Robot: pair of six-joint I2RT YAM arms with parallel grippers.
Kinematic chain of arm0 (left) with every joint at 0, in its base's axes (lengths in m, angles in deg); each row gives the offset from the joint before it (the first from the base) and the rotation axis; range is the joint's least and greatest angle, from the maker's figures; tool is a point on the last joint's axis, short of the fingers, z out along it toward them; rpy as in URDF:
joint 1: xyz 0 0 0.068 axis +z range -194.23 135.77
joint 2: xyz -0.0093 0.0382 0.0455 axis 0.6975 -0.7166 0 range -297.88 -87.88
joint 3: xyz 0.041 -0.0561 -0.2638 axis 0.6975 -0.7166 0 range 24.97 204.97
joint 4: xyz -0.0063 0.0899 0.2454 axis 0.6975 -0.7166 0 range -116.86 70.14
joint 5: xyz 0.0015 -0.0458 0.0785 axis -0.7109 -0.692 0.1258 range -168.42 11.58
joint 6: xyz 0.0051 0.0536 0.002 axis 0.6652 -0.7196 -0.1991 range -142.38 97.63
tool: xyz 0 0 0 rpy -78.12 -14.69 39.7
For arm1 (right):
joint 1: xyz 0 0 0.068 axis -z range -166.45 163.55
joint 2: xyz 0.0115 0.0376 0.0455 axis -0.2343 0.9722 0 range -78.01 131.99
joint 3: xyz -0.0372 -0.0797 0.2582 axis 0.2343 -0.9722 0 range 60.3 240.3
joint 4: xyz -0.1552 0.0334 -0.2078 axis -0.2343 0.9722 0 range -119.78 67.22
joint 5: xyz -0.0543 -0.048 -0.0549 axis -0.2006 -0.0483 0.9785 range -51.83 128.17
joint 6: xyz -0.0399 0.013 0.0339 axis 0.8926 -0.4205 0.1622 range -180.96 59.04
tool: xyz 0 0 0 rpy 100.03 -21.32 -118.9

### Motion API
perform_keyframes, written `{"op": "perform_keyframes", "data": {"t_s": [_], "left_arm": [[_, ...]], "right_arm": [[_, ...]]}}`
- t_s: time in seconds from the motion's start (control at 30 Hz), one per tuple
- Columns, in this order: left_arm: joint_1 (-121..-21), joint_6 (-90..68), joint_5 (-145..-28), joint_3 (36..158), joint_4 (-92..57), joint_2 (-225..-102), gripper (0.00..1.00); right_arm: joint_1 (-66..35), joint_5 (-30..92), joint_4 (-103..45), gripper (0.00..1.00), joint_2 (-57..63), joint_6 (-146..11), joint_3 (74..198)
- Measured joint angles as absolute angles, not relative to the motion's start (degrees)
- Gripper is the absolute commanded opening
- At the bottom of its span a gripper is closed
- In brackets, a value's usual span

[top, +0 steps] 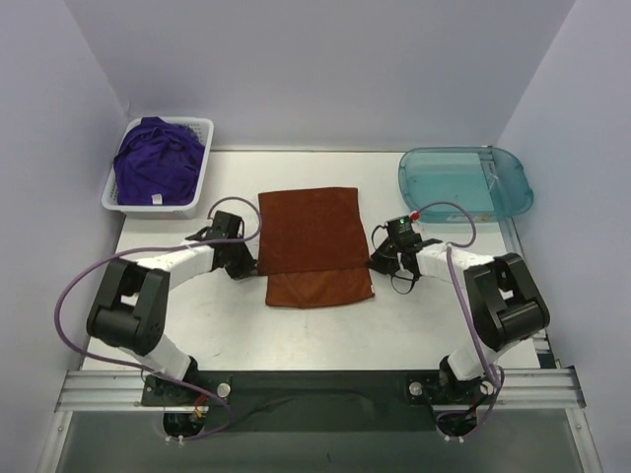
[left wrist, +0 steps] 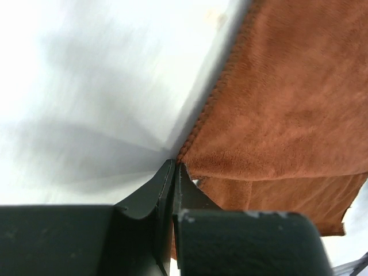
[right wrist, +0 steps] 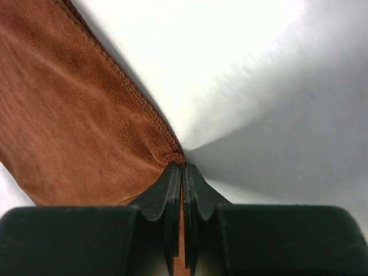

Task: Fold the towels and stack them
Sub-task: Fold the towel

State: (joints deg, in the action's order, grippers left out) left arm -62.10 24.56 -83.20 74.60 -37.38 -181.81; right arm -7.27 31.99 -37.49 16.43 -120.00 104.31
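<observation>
A rust-orange towel [top: 311, 236] lies in the middle of the table, its rear part spread and lifted over a lower front layer [top: 317, 289]. My left gripper [top: 253, 260] is shut on the towel's left edge, and in the left wrist view the jaws [left wrist: 175, 168] pinch a corner of the orange cloth [left wrist: 287, 103]. My right gripper [top: 377, 258] is shut on the right edge. The right wrist view shows cloth [right wrist: 75, 115] bunched at its fingertips [right wrist: 183, 168] and running down between them. Purple towels [top: 158, 163] sit heaped in the basket at the back left.
The white slotted basket [top: 203, 126] stands at the table's back left corner. A translucent teal tray [top: 513, 197] lies at the back right. Walls close in on the left, back and right. The arm bases and a metal rail [top: 315, 386] line the near edge.
</observation>
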Motion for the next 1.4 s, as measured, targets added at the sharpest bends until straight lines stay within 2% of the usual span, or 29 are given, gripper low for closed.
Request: {"op": "perform_keyframes", "data": {"t_s": [0.2, 0.57, 1.03, 1.27, 1.4], "left_arm": [[-62.9, 25.3, -84.0, 66.9, -39.6, -172.4, 0.00], [-67.7, 27.4, -84.1, 73.4, -42.7, -166.0, 0.00], [-75.6, 33.0, -82.0, 63.8, -41.8, -169.3, 0.01], [-76.8, 33.6, -81.1, 63.6, -40.9, -169.9, 0.02], [-77.0, 32.8, -76.9, 63.6, -44.0, -168.1, 0.03]], "right_arm": [[-8.4, 32.1, -35.7, 0.00, 11.4, -119.9, 100.0], [-8.4, 33.5, -31.0, 0.00, 8.2, -118.3, 105.6], [-9.4, 34.6, -28.5, 0.00, 3.8, -117.9, 105.9], [-9.4, 35.3, -28.2, 0.00, 4.1, -117.8, 105.7], [-9.4, 35.5, -28.2, 0.00, 4.1, -117.8, 105.4]]}}
